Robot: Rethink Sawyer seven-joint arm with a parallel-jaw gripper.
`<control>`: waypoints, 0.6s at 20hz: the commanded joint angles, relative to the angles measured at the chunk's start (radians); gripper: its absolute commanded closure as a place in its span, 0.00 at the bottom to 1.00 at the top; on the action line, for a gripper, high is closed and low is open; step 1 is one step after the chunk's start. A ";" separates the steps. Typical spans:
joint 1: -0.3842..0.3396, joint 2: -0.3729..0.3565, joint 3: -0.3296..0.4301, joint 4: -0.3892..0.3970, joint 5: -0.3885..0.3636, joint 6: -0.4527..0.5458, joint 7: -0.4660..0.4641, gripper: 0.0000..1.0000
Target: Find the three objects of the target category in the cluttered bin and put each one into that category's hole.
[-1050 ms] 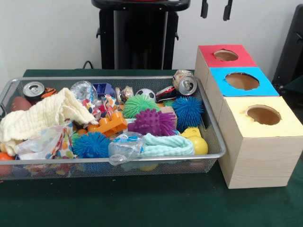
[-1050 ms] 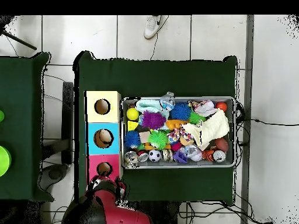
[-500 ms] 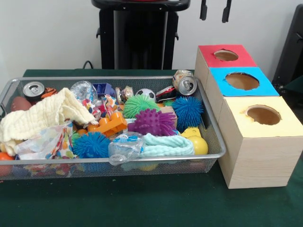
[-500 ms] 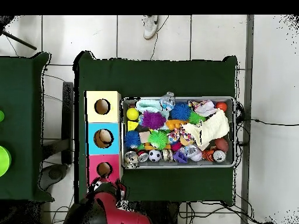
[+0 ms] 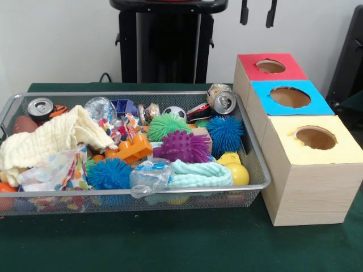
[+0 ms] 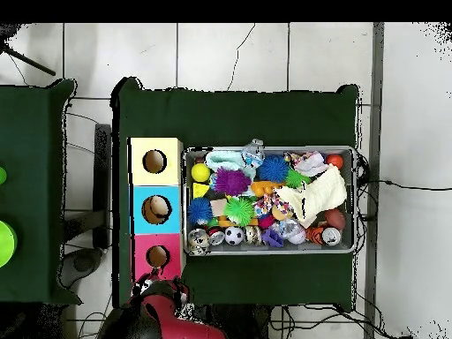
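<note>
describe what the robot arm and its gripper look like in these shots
In the front view only the gripper shows: two slim black fingers hanging at the top edge, with a clear gap between them. From overhead, the arm is a rounded, glossy red shell with black sections by the pink box. No markings or cables on it can be made out.

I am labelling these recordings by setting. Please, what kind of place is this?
Probably a robotics lab or test room, not a home: a green-covered table on a tiled floor, loose cables, a wire bin of mixed clutter, and three wooden sorting boxes with coloured tops.
</note>
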 commanded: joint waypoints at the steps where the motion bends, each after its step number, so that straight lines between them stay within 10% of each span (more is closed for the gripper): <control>1: -0.043 0.009 0.100 0.036 0.043 -0.055 0.181 0.00; 12: -0.041 0.006 0.099 0.031 0.040 -0.049 0.184 0.00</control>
